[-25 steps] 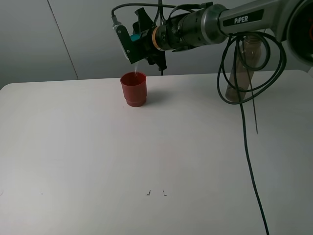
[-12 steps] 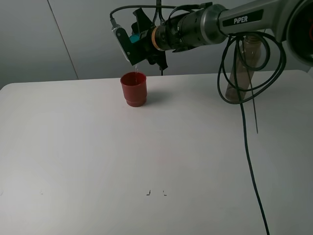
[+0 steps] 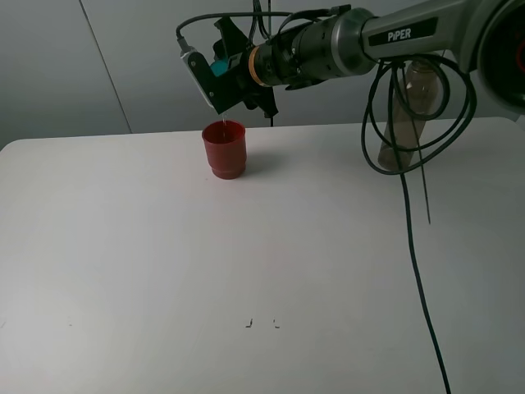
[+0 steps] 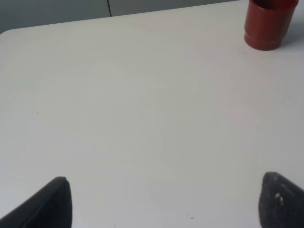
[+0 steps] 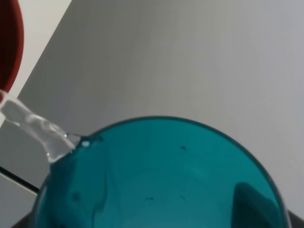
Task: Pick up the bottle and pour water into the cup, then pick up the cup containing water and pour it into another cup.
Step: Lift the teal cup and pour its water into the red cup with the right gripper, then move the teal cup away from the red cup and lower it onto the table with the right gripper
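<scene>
My right gripper (image 3: 215,75) is shut on the teal translucent cup (image 3: 219,66) and holds it tipped steeply just above the red cup (image 3: 225,148) at the back of the table. A thin stream of water (image 3: 225,124) falls from the teal rim into the red cup. In the right wrist view the teal cup (image 5: 156,180) fills the lower half of the frame, water (image 5: 33,126) runs off its rim, and the red cup's edge (image 5: 7,42) shows. The smoky bottle (image 3: 406,115) stands upright at the back right, behind cables. My left gripper (image 4: 166,206) is open and empty, low over the table, with the red cup (image 4: 267,24) far ahead.
The white table (image 3: 246,246) ends at a grey wall behind. Black cables (image 3: 414,230) hang from the right arm down across the table's right side. Small dark marks (image 3: 261,323) sit near the front middle.
My right gripper has shifted a little to the left and tipped the teal cup further. Water keeps falling into the red cup.
</scene>
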Robot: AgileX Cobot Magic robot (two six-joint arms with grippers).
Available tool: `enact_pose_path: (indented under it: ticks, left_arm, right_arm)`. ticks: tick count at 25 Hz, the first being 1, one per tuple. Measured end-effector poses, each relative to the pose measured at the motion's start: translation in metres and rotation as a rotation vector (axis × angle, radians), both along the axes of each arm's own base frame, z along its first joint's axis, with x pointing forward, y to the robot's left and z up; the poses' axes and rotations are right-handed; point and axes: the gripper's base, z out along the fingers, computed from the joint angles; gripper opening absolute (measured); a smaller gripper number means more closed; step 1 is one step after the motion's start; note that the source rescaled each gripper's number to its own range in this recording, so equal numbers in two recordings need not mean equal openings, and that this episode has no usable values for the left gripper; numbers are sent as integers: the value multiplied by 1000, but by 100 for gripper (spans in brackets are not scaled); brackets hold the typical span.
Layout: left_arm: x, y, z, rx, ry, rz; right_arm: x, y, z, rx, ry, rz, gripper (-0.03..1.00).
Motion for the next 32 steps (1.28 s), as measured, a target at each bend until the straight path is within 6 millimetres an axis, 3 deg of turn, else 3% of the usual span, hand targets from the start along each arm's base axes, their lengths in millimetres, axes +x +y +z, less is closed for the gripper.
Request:
enact_pose_path:
  ticks: [24,32]
  left_arm:
    - [0,0,0,0,0,0]
    - [0,0,0,0,0,0]
  right_arm:
    - [-2,4,1,-97,-73,15,11]
    - [-5,8,1,4,-5,14,11]
